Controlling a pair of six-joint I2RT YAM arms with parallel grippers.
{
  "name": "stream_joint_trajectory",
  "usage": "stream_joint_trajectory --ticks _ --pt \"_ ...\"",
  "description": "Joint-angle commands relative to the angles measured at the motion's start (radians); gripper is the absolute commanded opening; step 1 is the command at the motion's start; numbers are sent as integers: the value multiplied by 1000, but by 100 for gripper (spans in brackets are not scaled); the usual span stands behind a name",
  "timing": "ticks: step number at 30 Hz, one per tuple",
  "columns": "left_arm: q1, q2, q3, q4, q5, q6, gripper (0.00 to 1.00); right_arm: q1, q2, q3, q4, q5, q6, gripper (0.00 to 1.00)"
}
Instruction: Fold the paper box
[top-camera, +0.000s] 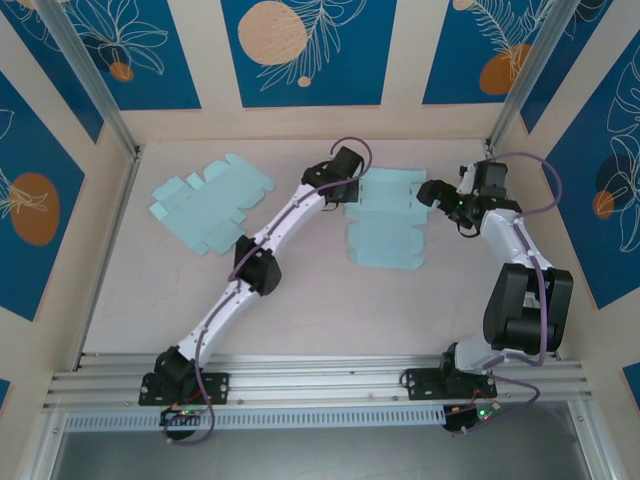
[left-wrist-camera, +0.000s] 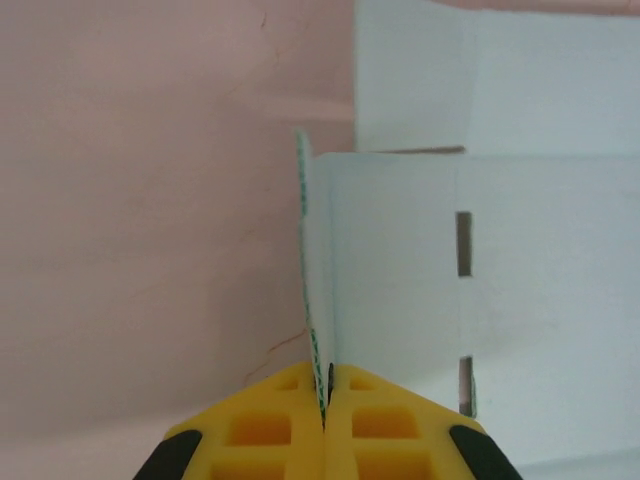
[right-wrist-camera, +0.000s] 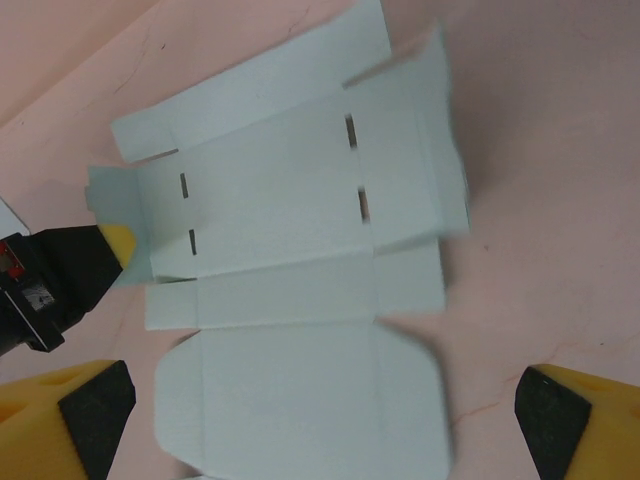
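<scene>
The left claw (left-wrist-camera: 325, 400) is pinching its yellow tips tight on a side flap (left-wrist-camera: 320, 260) of the paper box (top-camera: 385, 230). That flap is standing up on edge while the rest of the sheet is lying flat on the table (top-camera: 300, 310), out past the middle and a little toward the right arm's side. Gripping the flap by its very rim is giving the arm leverage along the crease, I would judge, so it can be swung up and over toward the slotted panel (left-wrist-camera: 400, 300) beside it. The right claw (top-camera: 436, 192) is hanging at the sheet's opposite edge with its jaws spread wide and holding nothing, looking down over the whole sheet. It seems to be waiting there either to steady the paper or to take the opposite flap (right-wrist-camera: 415, 150). That far flap is looking smeared in the right wrist picture, so I cannot say whether it is lifting or lying flat. A second flat sheet (top-camera: 210, 205) is lying well apart on the left of the table, not being touched by either arm. The fold is only starting, by my reckoning: one flap is standing, while the other panels and the rounded lid panel (right-wrist-camera: 300, 400) are all lying open, and the thin paper is likely to buckle if the pull is not following the crease
</scene>
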Motion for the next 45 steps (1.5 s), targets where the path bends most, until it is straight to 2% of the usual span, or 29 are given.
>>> stream_joint_trajectory --ticks 1,7,10,12,15,18,21,25,30,34,40,45 --pt "13 -138 68 -110 -53 214 0 32 -57 -11 -33 1 -12 100" --pt "43 -234 48 -257 21 306 0 87 -100 -45 -32 24 4 100" --pt "65 -358 -146 -228 94 293 0 114 -106 -47 -35 37 5 100" --pt "93 -481 -359 -140 183 259 0 130 -104 -43 -41 47 3 99" --pt "139 -685 -689 39 259 215 0 151 -95 -38 -45 60 3 100" --pt "186 -856 -939 183 302 167 0 166 -85 -42 -35 62 14 100" --pt "191 -956 -1091 237 288 175 0 188 -79 -46 -21 51 25 100" --pt "192 -1048 -1232 229 338 194 0 213 -67 -59 -15 42 39 100" --pt "210 -1267 -1543 390 411 230 0 229 -33 -124 87 -78 91 100" --pt "254 -1415 -1706 467 444 245 0 280 7 -149 120 -117 107 100" --pt "304 -1619 -1994 720 528 149 0 360 38 -213 237 -203 151 100" --pt "334 -1809 -2293 1090 548 13 0 387 63 -258 351 -293 155 100"
